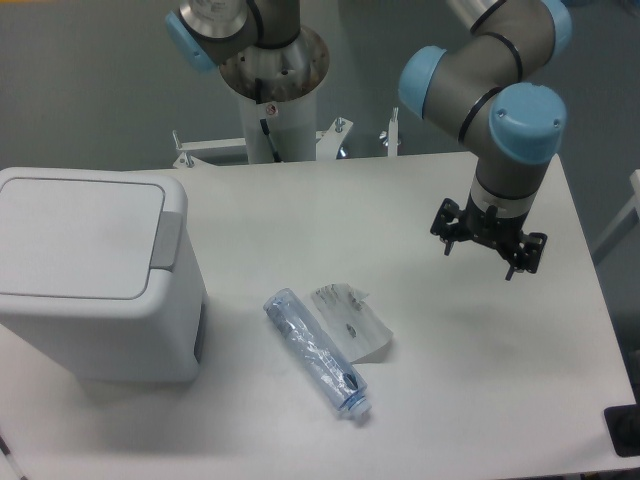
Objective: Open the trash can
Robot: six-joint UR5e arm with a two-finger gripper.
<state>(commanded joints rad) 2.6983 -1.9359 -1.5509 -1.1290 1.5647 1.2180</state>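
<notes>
The trash can (85, 270) is a large white boxy bin at the left of the table. Its flat lid (70, 235) lies shut, with a grey push tab (167, 238) along the lid's right edge. My gripper (488, 243) hangs over the right part of the table, far from the bin and pointing down. Its black fingers (449, 228) are spread wide with nothing between them.
A crushed clear plastic bottle (317, 355) lies on the table just right of the bin, with a crumpled clear wrapper (350, 318) beside it. The robot's base column (272, 90) stands at the table's back edge. A black object (625, 432) sits at the front right corner.
</notes>
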